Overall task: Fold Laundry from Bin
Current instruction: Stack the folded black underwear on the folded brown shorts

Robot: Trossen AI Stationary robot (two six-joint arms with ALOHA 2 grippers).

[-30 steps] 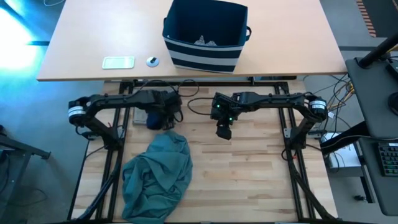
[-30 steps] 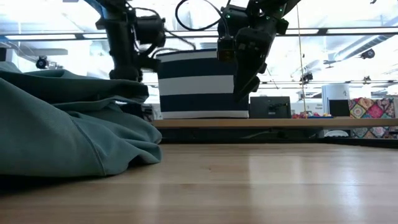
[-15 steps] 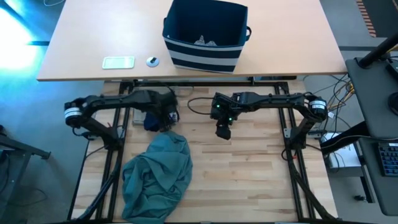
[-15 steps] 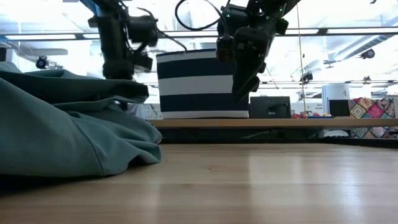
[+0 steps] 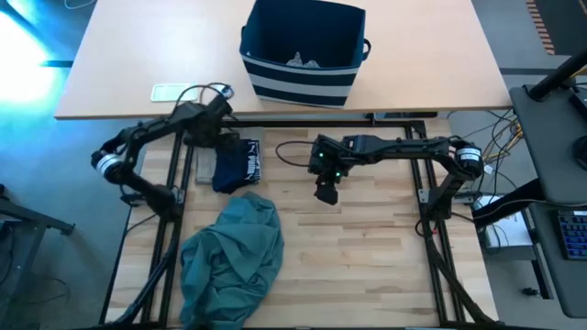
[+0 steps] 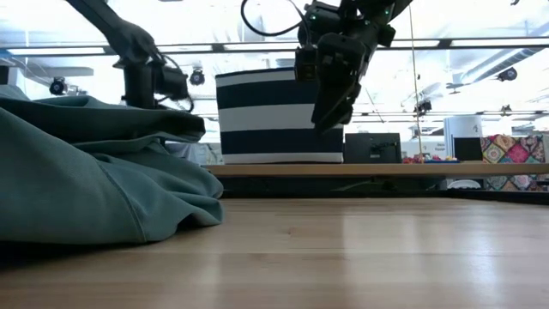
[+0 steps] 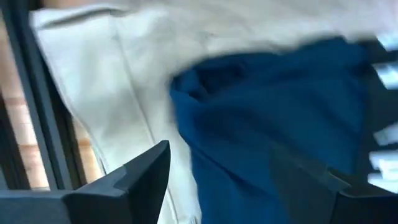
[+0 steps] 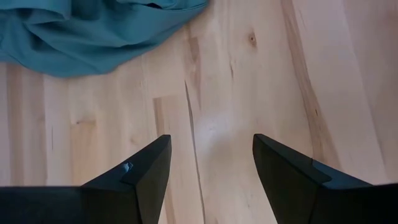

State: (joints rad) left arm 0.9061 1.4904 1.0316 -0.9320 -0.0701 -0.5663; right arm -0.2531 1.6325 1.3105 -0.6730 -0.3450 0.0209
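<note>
At the left, the left pincer point(image 5: 223, 139) was seen above the far left part of the worktop point(image 5: 385, 266), just beside the folded navy garment point(image 5: 238, 164). Compared with a second before, the arm had been moved level off this garment and drawn back towards the bin side. In the left wrist view its fingers point(image 7: 134, 180) stood apart with nothing between them, over navy cloth lying on the beige garment point(image 7: 118, 74). The navy piece seems therefore to have been released onto the stack, so one fold is judged as finished.

Nearer the front, the large teal-green garment point(image 5: 234, 257) lay crumpled and not folded; it is probably the next piece to be handled.

In the middle, the right pincer point(image 5: 326, 192) was held above bare wood, not moved from its earlier place, fingers point(image 8: 146, 177) apart and empty.

Further back, on the light table point(image 5: 431, 55), the striped bin point(image 5: 303, 55) stood upright, with small grey pieces point(image 5: 301, 61) seen at its bottom. So some laundry remains to be taken out.
</note>
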